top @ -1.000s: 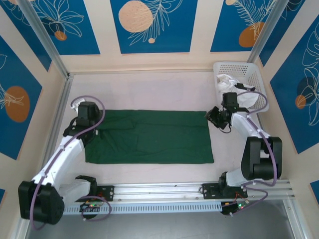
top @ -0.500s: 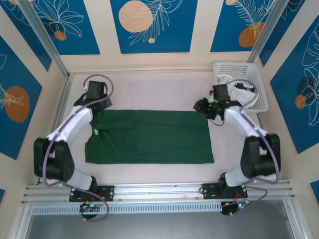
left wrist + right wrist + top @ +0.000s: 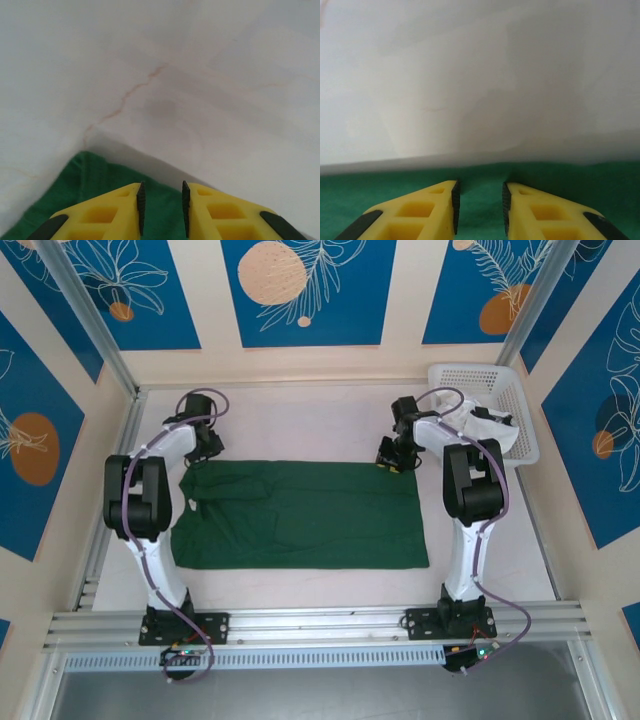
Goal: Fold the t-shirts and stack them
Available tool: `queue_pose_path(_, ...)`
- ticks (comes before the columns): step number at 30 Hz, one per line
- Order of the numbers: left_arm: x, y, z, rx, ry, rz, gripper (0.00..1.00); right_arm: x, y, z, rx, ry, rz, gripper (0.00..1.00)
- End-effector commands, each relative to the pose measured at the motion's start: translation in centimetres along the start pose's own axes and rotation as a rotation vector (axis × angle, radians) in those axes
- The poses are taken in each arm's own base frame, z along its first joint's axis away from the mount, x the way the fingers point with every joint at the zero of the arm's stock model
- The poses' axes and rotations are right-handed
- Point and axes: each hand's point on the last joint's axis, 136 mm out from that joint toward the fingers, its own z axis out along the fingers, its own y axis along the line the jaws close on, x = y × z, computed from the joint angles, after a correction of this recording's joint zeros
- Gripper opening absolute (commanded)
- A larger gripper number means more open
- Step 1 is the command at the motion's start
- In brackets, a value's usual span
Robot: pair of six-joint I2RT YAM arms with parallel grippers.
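The dark green t-shirt (image 3: 300,515) lies flat mid-table, folded to a wide rectangle. My left gripper (image 3: 203,452) is down at its far left corner; in the left wrist view the yellow fingers (image 3: 115,210) stand apart, open, with green cloth (image 3: 90,175) between and under them. My right gripper (image 3: 392,460) sits at the far right corner, open too (image 3: 480,202), its pads over the green cloth just inside the shirt's far edge (image 3: 580,180). The white t-shirt (image 3: 490,430) lies crumpled in the basket, partly behind the right arm.
The white lattice basket (image 3: 470,370) stands at the back right corner against the wall. Bare white table (image 3: 300,420) stretches behind the green shirt. Metal frame rails run along the left side and the near edge.
Both arms have reached outward to the shirt's far edge: the left gripper went from the left sleeve side to the far left corner, the right one leftward from the basket to the far right corner.
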Motion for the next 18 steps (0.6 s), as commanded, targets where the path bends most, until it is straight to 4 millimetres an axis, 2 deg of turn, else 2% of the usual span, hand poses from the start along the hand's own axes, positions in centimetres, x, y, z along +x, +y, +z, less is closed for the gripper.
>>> queue_pose_path(1, 1.0, 1.2, 1.8, -0.025, 0.055, -0.039, 0.27, 0.2, -1.8, -0.1, 0.075, 0.034, 0.011, 0.29)
queue_pose_path(4, 1.4, 2.5, 3.2, -0.051, 0.085, -0.065, 0.27, -0.3, -3.2, -0.3, 0.122, 0.008, 0.029, 0.30)
queue_pose_path(7, 1.5, 2.9, 4.0, -0.048, 0.107, -0.092, 0.26, -0.6, -3.6, -0.4, 0.119, -0.008, 0.053, 0.37)
queue_pose_path(11, 0.5, 3.2, 3.5, -0.065, 0.086, -0.085, 0.26, -1.1, -3.0, -1.9, 0.108, -0.077, 0.036, 0.48)
queue_pose_path(13, -0.3, 3.3, 2.9, -0.068, 0.070, -0.080, 0.28, -1.2, -2.1, -3.4, 0.089, -0.141, 0.011, 0.52)
queue_pose_path(15, -1.0, 3.0, 2.0, -0.049, 0.053, -0.083, 0.30, -1.0, -0.4, -5.3, 0.034, -0.215, -0.031, 0.54)
queue_pose_path(16, -1.5, 2.7, 1.4, -0.029, 0.040, -0.082, 0.31, -0.7, 0.7, -6.2, -0.008, -0.246, -0.059, 0.57)
queue_pose_path(18, -2.3, 2.0, -0.2, 0.013, 0.010, -0.090, 0.37, 0.8, 4.5, -8.0, -0.163, -0.288, -0.150, 0.65)
